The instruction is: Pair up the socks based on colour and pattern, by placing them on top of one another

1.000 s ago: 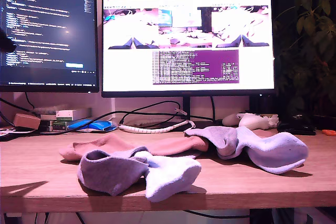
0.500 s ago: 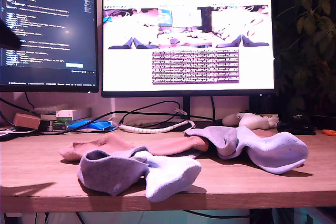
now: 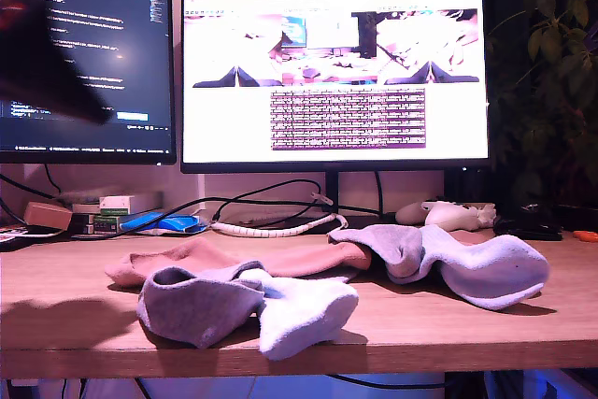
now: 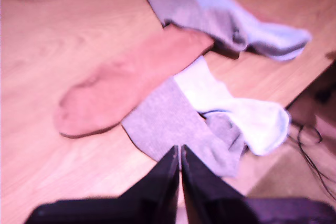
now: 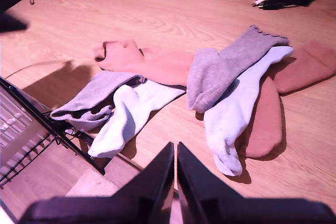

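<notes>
Socks [image 5: 210,93], limp pink, grey and pale-blue fabric, lie jumbled; no legible writing; my first gripper [image 4: 180,156] and second gripper [image 5: 175,153] pressed together.

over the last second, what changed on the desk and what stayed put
A dark, blurred arm has swept in from the exterior view's left edge, growing much larger across the code monitor, and its shadow on the wooden desk has spread. Nothing was gripped or released. The limp fabric socks lie exactly as before.

Two black tapered tools [image 4: 180,153] [image 5: 175,150], flat dark fingers
</notes>
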`<state>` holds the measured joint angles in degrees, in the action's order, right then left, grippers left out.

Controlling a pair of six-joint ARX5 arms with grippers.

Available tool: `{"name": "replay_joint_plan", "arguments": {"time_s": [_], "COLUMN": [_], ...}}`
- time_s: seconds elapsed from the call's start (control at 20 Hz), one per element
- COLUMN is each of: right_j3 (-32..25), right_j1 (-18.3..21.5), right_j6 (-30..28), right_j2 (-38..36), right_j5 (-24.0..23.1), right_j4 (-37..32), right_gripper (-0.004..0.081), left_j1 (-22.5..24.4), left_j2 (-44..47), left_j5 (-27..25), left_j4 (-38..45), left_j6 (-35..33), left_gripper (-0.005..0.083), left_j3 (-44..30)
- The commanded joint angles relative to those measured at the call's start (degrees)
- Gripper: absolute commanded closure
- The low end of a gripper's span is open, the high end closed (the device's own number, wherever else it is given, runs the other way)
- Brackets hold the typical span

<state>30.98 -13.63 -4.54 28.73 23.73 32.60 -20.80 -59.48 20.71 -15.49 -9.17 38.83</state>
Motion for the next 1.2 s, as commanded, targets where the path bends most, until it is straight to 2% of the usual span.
{"name": "replay_joint_plan", "arguments": {"time_s": [0.0, 0.15, 0.35, 0.45, 0.7, 0.75, 0.8, 0.9, 0.95, 1.15], "right_j3": [-1.1, -1.1, -1.1, -1.1, -1.1, -1.1, -1.1, -1.1, -1.1, -1.1], "right_j1": [-0.2, -0.2, -0.2, -0.2, -0.2, -0.2, -0.2, -0.2, -0.2, -0.2], "right_j6": [0.0, 0.0, 0.0, 0.0, 0.0, 0.0, 0.0, 0.0, 0.0, 0.0], "right_j2": [0.0, 0.0, 0.0, 0.0, 0.0, 0.0, 0.0, 0.0, 0.0, 0.0], "right_j5": [1.3, 3.0, 3.2, 3.2, 3.2, 3.2, 3.2, 3.2, 3.2, 3.2], "right_j4": [-0.5, -0.6, -0.6, -0.7, -1.3, -1.3, -1.4, -1.5, -1.5, -1.5], "right_gripper": [0.0783, 0.0783, 0.0783, 0.0783, 0.0783, 0.0783, 0.0783, 0.0783, 0.0783, 0.0783], "left_j1": [0.8, 2.8, 4.0, 4.2, 4.3, 4.3, 4.3, 4.3, 4.3, 4.3], "left_j2": [-4.6, -13.7, -25.5, -31.3, -43.7, -45.5, -47.3, -49.9, -50.8, -52.7], "left_j5": [1.3, 3.6, 7.6, 7.6, 7.5, 7.5, 7.5, 5.7, 4.2, 2.8], "left_j4": [-1.0, -6.4, -15.0, -18.5, -23.5, -23.5, -23.4, -22.0, -21.6, -21.0], "left_j6": [-2.6, -6.8, -16.5, -22.0, -28.2, -28.7, -28.9, -28.9, -28.9, -29.9], "left_gripper": [0.0793, 0.0794, 0.0794, 0.0795, 0.0785, 0.0748, 0.0669, 0.0447, 0.0397, 0.0402], "left_j3": [3.2, 12.4, 24.3, 29.2, 38.2, 39.4, 40.5, 41.0, 41.0, 41.0]}}
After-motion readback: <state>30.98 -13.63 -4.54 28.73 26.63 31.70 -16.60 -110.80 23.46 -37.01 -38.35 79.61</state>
